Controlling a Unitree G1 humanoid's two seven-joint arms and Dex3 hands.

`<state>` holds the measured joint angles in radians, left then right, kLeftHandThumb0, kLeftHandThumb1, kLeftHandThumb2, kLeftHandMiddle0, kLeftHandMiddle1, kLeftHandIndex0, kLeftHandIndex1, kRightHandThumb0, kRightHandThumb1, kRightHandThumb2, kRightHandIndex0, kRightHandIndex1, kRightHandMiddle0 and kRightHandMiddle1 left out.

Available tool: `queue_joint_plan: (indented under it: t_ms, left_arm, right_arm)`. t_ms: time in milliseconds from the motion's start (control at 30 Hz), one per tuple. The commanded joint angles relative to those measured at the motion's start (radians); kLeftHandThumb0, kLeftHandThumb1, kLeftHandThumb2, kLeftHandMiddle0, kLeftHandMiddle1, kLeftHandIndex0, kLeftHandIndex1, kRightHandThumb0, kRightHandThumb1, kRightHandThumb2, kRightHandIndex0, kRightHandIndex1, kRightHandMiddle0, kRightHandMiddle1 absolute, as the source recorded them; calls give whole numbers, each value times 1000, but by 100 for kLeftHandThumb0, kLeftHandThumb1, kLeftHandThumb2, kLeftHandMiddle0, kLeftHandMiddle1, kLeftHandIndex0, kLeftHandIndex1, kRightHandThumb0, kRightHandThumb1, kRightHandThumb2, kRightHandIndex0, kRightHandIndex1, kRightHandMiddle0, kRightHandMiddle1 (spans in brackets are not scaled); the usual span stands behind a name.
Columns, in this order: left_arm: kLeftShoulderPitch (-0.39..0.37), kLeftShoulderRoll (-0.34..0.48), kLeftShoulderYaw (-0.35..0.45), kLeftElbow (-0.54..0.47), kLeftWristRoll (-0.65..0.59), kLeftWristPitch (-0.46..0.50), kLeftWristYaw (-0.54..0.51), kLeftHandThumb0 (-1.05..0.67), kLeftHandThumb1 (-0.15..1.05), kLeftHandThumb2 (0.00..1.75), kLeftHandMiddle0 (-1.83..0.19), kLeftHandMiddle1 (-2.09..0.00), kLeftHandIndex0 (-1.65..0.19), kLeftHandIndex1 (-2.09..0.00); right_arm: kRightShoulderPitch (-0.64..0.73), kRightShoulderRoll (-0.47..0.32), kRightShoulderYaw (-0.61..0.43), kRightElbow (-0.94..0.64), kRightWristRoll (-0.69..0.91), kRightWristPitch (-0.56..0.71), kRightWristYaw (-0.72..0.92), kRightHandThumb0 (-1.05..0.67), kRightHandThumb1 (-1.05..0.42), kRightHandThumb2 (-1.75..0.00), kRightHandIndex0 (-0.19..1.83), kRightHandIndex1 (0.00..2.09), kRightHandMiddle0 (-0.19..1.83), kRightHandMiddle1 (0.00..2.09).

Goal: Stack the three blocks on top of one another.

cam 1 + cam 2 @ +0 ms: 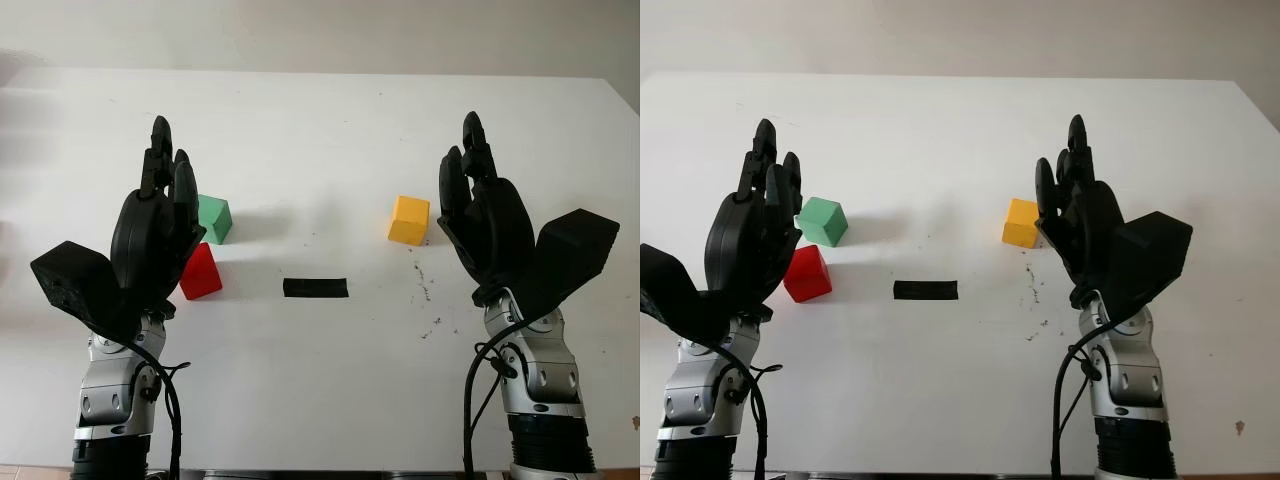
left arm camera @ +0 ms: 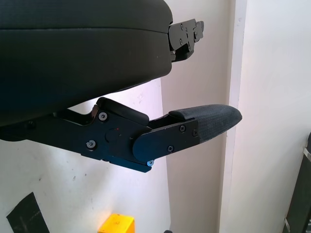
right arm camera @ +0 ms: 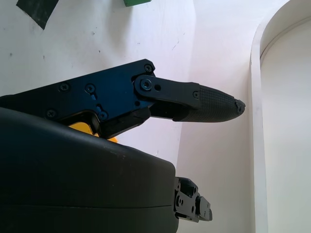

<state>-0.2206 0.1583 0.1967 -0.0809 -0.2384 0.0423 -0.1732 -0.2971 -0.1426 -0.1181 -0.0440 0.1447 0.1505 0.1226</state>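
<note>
Waiting, both hands raised above surface [image 1: 330, 380], open, holding nothing. Left hand [image 1: 160, 235] just beside red block [image 1: 200, 272] and green block [image 1: 213, 218]; right hand [image 1: 490, 225] beside yellow block [image 1: 409, 220]. Risk: fingers nudging neighbouring block; yellow well apart, long carry, crooked stack.

The left hand [image 1: 160, 215] hides part of the red block [image 1: 201, 272] and green block [image 1: 215, 218].

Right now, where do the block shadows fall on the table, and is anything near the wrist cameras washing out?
Left eye view: soft shadows trail right of the green block and the yellow block, pale on the white table. Right eye view: the red block is clear beside the open left hand. Right wrist view: the open right hand is dark against bright white.
</note>
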Motion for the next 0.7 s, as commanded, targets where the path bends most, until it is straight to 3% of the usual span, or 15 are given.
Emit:
queue_joint_plan:
  t_ms: [0, 467, 567, 667]
  left_arm:
    - [-16, 8, 4, 3, -5, -6, -3, -70, 105, 67, 19, 0, 19, 0]
    - [-11, 40, 12, -34, 23, -22, -3, -67, 105, 66, 19, 0, 19, 0]
    - [-19, 93, 33, -80, 57, -12, 12, -63, 105, 59, 19, -1, 19, 0]
    - [-22, 191, 46, -162, 169, 48, 36, -65, 105, 40, -2, -11, 2, -9]
  right_arm:
    - [-11, -2, -4, 1, -2, -13, -3, -71, -105, -58, -19, 0, -19, 0]
    - [-8, -9, -6, -12, 1, -7, 11, -72, -105, -59, -19, 0, -19, 0]
    - [-18, -11, -7, -6, 3, -18, 16, -72, -105, -59, -19, 0, -19, 0]
    - [-29, -20, -5, 4, -8, -37, 19, -71, -105, -60, -19, 0, -19, 0]
